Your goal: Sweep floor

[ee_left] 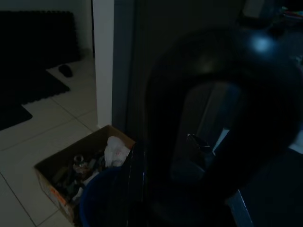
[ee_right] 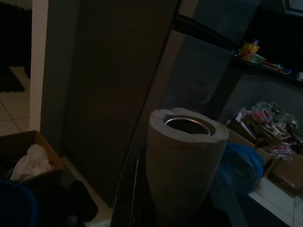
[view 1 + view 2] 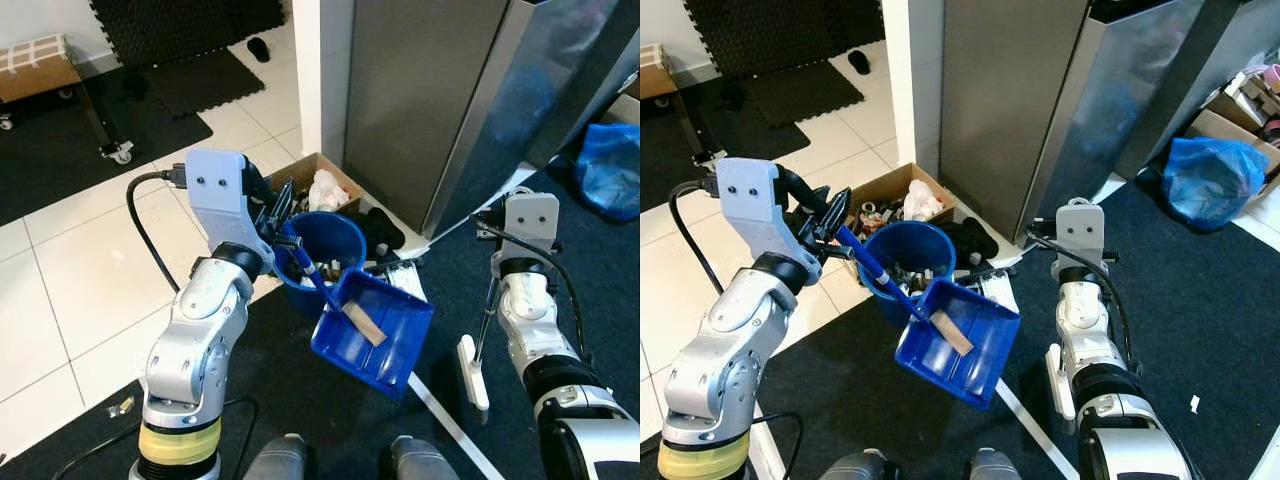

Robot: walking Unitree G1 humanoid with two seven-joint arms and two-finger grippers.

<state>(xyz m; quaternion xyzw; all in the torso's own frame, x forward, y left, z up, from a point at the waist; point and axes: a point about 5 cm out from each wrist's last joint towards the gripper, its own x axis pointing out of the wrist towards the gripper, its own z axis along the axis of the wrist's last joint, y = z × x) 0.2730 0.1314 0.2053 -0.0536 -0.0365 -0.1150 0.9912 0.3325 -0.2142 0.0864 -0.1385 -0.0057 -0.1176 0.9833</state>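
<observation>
We see the blue dustpan [image 3: 375, 330] held in the air just in front of the blue bucket [image 3: 322, 240], its long handle running up and to the robot's left toward the left tool [image 3: 283, 228], while the open scoop end points down and to the right, tilted over the dark carpet [image 3: 290, 400]. A tan flat scrap [image 3: 364, 324] lies inside the scoop. The left tool has its 2 black fingers closed around the top of the handle, beside the bucket's rim. The bucket holds dark debris and stands on the dark carpet against a cardboard box [image 3: 890, 190] of rubbish with a white crumpled bag [image 3: 921, 203] in it. On the right, the right tool [image 3: 490, 290] grips a thin upright broom stick [image 3: 483, 320] whose white end piece [image 3: 473, 372] hangs near the carpet; in the right wrist view the pale round top of that stick [image 2: 187, 156] stands up between the fingers. A blue plastic bag [image 3: 1210, 180] lies further right beside grey panels [image 3: 1040, 90].
</observation>
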